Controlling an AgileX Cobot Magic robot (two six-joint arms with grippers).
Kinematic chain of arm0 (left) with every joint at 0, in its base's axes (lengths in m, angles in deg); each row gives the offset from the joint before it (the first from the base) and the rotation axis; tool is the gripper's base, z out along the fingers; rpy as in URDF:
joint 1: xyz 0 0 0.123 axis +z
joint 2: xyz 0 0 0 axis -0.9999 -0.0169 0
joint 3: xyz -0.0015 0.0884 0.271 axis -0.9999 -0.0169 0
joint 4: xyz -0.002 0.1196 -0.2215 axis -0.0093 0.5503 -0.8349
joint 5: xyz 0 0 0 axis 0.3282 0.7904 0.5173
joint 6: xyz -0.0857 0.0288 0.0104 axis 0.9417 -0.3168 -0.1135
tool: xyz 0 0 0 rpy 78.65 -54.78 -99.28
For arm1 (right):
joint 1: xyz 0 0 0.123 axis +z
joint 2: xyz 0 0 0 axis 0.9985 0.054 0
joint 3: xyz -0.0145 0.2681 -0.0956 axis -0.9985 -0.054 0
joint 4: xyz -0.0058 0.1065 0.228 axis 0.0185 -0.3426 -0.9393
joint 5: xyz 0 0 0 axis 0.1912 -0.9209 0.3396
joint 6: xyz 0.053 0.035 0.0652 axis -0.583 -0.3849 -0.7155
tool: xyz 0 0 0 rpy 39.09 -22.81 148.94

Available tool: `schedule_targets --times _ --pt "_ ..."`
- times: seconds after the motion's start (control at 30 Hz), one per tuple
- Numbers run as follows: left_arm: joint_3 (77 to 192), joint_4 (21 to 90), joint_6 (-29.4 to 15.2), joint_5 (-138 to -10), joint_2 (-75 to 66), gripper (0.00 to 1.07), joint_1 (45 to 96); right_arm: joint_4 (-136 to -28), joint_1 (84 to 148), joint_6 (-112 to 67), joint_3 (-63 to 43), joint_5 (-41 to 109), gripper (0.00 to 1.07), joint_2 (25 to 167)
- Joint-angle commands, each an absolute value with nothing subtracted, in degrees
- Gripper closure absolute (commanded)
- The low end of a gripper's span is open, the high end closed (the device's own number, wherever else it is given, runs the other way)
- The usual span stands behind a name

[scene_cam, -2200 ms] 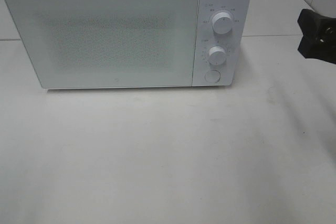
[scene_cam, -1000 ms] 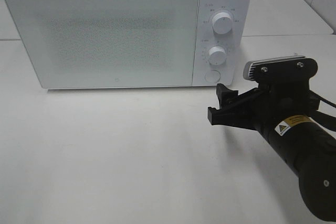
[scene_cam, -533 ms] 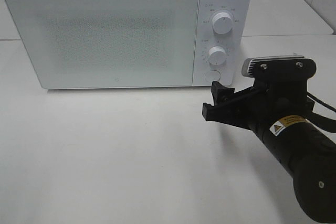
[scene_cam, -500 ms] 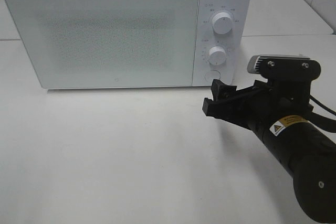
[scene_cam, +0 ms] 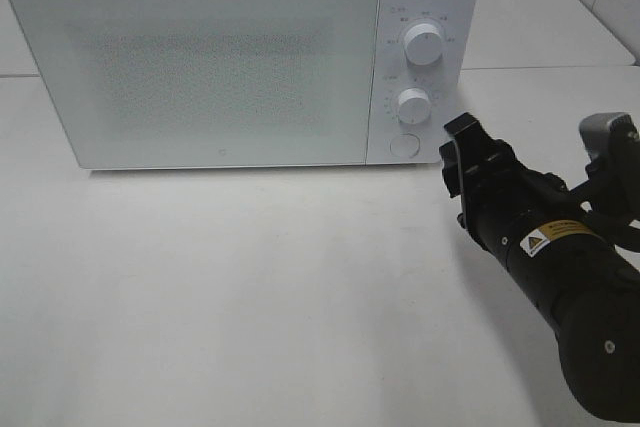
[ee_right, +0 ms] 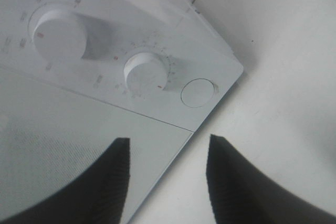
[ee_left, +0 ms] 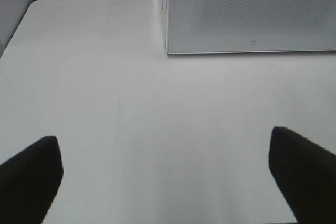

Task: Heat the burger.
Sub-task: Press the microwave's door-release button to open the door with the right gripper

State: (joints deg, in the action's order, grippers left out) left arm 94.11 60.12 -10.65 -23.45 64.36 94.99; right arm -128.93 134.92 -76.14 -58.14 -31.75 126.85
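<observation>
The burger is out of view in every frame. A white microwave point(scene_cam: 200, 67) stands at the back of the table with its door shut; nothing shows through the frosted door. My right gripper point(scene_cam: 456, 153) hovers just right of the microwave's control panel, rolled onto its side. In the right wrist view the right gripper point(ee_right: 168, 142) is open with nothing between its fingers, facing the lower knob point(ee_right: 144, 72) and the round button point(ee_right: 198, 93). My left gripper point(ee_left: 164, 140) is wide open and empty over bare table, short of the microwave's point(ee_left: 247, 14) left front corner.
The control panel carries an upper knob point(scene_cam: 424, 45), a lower knob point(scene_cam: 413, 104) and a round button point(scene_cam: 404, 145). The white table point(scene_cam: 250, 287) stretches in front of the microwave. A tiled wall shows at the back right.
The right arm came in from the right to the control panel. In the last half second its gripper rolled onto its side, shifted right, and its jaws narrowed. The left gripper is unchanged.
</observation>
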Motion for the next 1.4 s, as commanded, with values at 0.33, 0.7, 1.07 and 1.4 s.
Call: schedule_targets --times 0.33,0.7,1.07,1.4 --pt "93.9 59.5 -10.2 -23.3 64.8 0.07 94.6 -130.9 135.1 -94.5 -57.6 -37.7 1.06 126.7" --pt "93.9 59.5 -10.2 -23.3 64.8 0.07 94.6 -131.1 135.0 -100.0 -56.2 -31.0 1.07 126.7" --pt "93.9 59.5 -10.2 -23.3 64.8 0.07 94.6 -135.5 134.9 -95.7 -50.8 -24.7 1.07 127.9" --pt "93.9 59.5 -10.2 -23.3 64.8 0.07 94.6 -135.2 134.9 -98.9 -47.3 -24.3 1.07 133.5"
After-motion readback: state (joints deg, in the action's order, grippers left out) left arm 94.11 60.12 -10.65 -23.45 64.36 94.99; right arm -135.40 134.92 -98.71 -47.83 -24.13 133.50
